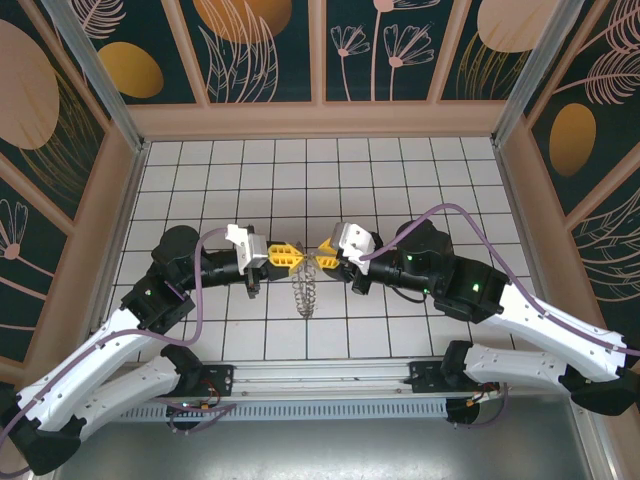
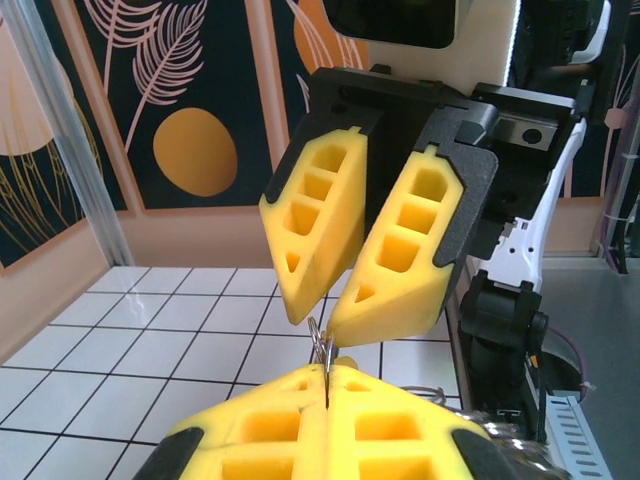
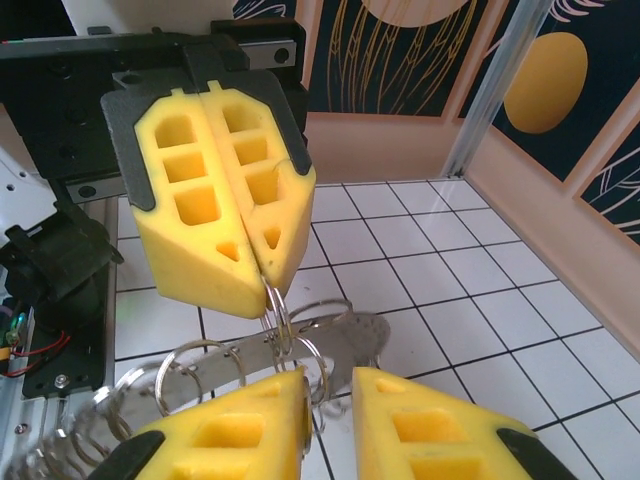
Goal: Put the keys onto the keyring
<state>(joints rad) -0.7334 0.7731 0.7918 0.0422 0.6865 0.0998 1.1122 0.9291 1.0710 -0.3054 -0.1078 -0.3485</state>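
My two grippers meet tip to tip above the middle of the tiled floor. The left gripper is shut on a thin wire keyring, which sticks out between its yellow pads. Linked rings hang from it in a chain. A flat grey key hangs among those rings, just below the held one. The right gripper is open, its jaws a little apart around the lower rings. One ring lies against the inner face of its left finger.
The white tiled floor is ringed by tan walls with dark painted panels. A metal rail runs along the near edge between the arm bases. Bare tiles lie behind and to both sides of the grippers.
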